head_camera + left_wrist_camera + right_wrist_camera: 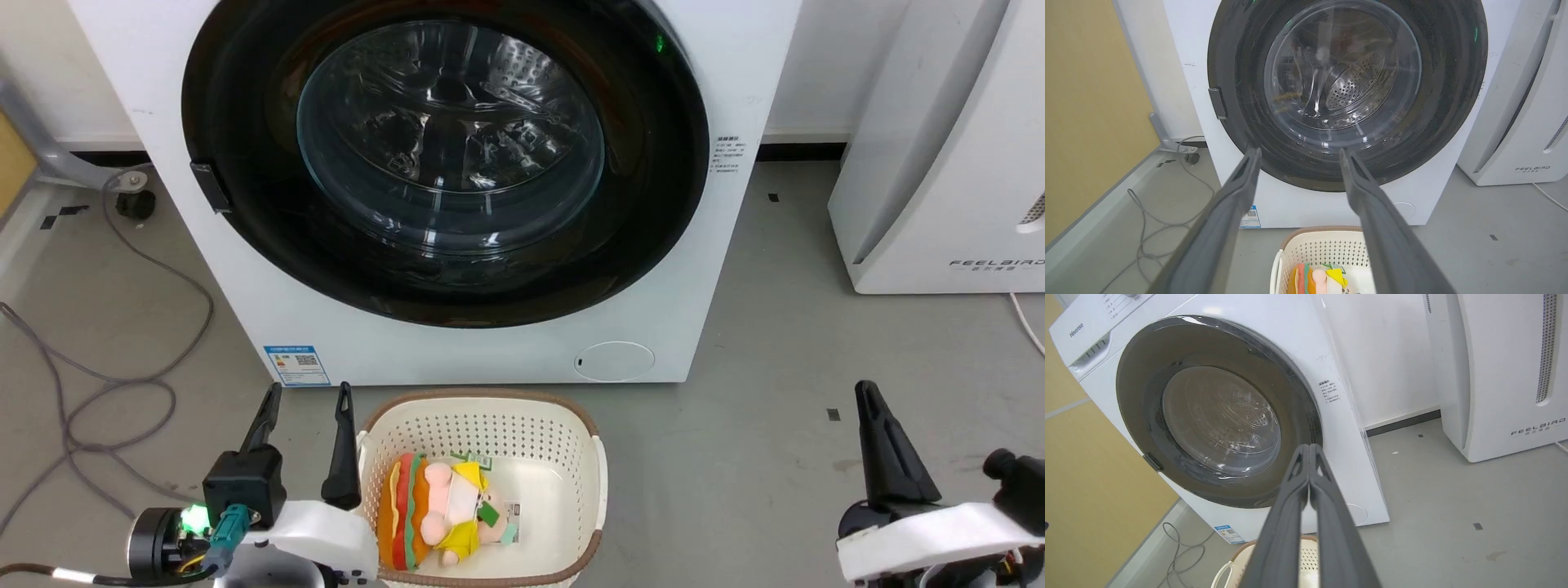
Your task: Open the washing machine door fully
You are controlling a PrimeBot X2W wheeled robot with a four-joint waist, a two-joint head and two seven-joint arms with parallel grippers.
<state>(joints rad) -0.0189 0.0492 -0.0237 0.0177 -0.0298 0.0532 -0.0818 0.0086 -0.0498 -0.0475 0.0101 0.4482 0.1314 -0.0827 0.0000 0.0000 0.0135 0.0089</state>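
The washing machine door [445, 155] is shut and untouched, so the spread-fingered left gripper [1299, 152] should next reach its rim tab [211, 186]; the right gripper [1308, 448] is pinched together.

So the washing machine [506, 351] is sitting dead ahead, the washing machine door [445, 155] lying flush in its front. A basket [490, 425] is sitting right before it, a plush toy [441, 510] lying inside. Cables [106, 384] are trailing at the left, and another appliance [939, 163] is standing at the right. The left gripper [309, 390] is hovering just left of the basket, the right gripper [865, 392] well off right.
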